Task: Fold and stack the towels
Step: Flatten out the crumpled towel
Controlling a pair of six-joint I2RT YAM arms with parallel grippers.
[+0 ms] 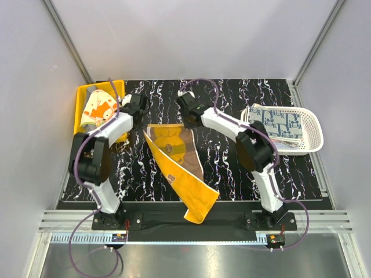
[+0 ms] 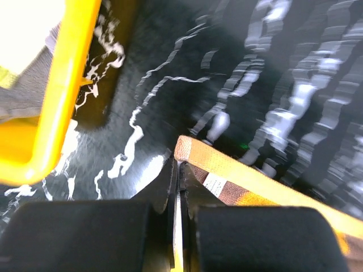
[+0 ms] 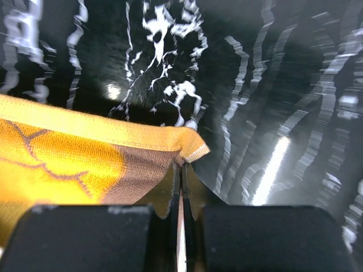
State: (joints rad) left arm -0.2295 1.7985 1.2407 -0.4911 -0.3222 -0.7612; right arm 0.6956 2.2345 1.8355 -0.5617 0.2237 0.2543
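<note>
Left tool: stretched forward, clamped on orange towel corner
Right tool: angled inward, clamped on opposite corner
Sides: yellow bin left, white basket right, seemingly not obstructing

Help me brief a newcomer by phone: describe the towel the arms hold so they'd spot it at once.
On the black table, look between the yellow bin and the white basket. The towel runs from the left gripper and right gripper to the near edge. It alone is orange-yellow and outside a container; the bin towel is cream, the basket towels blue-white.
</note>
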